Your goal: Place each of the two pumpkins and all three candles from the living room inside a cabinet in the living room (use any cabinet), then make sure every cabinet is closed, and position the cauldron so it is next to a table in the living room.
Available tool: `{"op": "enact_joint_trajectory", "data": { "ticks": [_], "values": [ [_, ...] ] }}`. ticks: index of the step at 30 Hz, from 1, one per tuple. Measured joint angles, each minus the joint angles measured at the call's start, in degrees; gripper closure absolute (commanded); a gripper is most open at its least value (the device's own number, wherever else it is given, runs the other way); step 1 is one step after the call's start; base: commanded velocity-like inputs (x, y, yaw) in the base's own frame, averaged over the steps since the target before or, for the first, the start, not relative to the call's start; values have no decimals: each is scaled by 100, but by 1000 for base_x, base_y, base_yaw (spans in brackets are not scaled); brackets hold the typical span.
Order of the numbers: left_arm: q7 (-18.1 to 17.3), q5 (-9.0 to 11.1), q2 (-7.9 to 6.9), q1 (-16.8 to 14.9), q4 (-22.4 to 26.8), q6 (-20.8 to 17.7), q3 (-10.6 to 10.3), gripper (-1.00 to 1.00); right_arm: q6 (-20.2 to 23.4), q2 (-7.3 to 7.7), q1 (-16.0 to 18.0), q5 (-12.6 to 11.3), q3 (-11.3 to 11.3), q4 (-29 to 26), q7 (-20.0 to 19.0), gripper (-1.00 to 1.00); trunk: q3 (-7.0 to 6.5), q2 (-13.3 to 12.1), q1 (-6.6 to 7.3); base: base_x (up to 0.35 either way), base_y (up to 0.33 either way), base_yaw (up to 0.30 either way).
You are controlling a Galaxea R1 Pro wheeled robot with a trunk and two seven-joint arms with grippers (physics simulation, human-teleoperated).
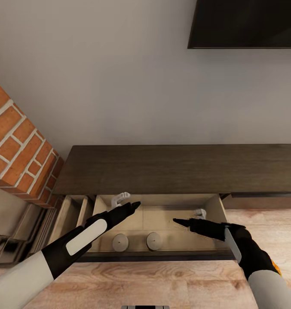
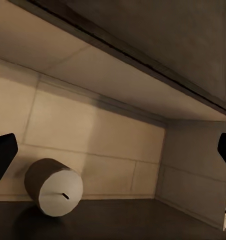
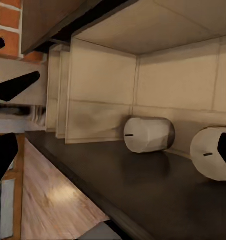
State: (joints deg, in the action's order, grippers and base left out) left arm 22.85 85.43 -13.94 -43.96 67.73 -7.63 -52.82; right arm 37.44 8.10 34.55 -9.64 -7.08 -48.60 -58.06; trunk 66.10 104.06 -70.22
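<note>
1. Head view: the long dark-brown cabinet (image 1: 179,169) stands against the pale wall, a brick column (image 1: 16,146) at its left end and a dark screen (image 1: 244,23) on the wall above. 1 wide drawer (image 1: 214,210) is pulled out over the wood floor (image 1: 162,283), its pale beige inside exposed; a narrower drawer (image 1: 70,214) just to its left is also open.
2. Head view: 2 grey candles stand upright side by side near the drawer's front edge, the left candle (image 1: 120,242) and the right candle (image 1: 154,240), close but not touching.
3. Head view: the left gripper (image 1: 129,207) reaches over the drawer's left part, the right gripper (image 1: 182,222) over its right part. Both point toward the drawer's middle, well above the candles, and neither holds anything. From here I cannot tell how far either gripper's jaws are parted.
4. Left wrist view: 1 candle (image 2: 55,187) sits on the drawer floor by the front wall. The fingers (image 2: 2,157) stand at the picture's 2 edges, spread wide with nothing between them.
5. Right wrist view: both candles, 1 (image 3: 149,134) farther off and 1 (image 3: 212,152) nearer, rest inside the drawer behind its dark front edge (image 3: 118,190). The right fingers (image 3: 2,157) are spread apart, empty. The left gripper (image 3: 15,85) shows beyond, before the brick.
</note>
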Motion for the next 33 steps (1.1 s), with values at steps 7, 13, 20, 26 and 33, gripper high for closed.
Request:
{"op": "enact_joint_trajectory", "data": {
  "ticks": [7, 13, 20, 26, 33],
  "values": [
    [8, 4, -18, -15, 575, -24, 2, -100, 57, 792, 1, -31, -116, 3, -569, -100, -71, -159, 87, 0, 0, 0],
    [9, 5, -26, 2, 717, -28, -4, -100, 68, 1063, 0, -22, -118, -4, -1118, -100, -126, -281, 154, 0, 0, 0],
    [1, 90, -28, 17, 952, -30, -11, -100, 71, 1434, 0, -49, -122, 54, -2192, -100, -126, -281, 154, 0, 0, 0],
    [-60, 501, 88, 19, 1058, -1333, -228, -100, 72, 1645, -8, -55, -133, 86, -2446, -100, -126, -281, 154, 0, 0, 0],
    [-151, 754, 468, 19, 1061, -1887, -314, -100, 78, 1735, -9, -51, -135, 88, -2464, -100, -251, -560, 307, 0, 0, 0]
  ]
}}
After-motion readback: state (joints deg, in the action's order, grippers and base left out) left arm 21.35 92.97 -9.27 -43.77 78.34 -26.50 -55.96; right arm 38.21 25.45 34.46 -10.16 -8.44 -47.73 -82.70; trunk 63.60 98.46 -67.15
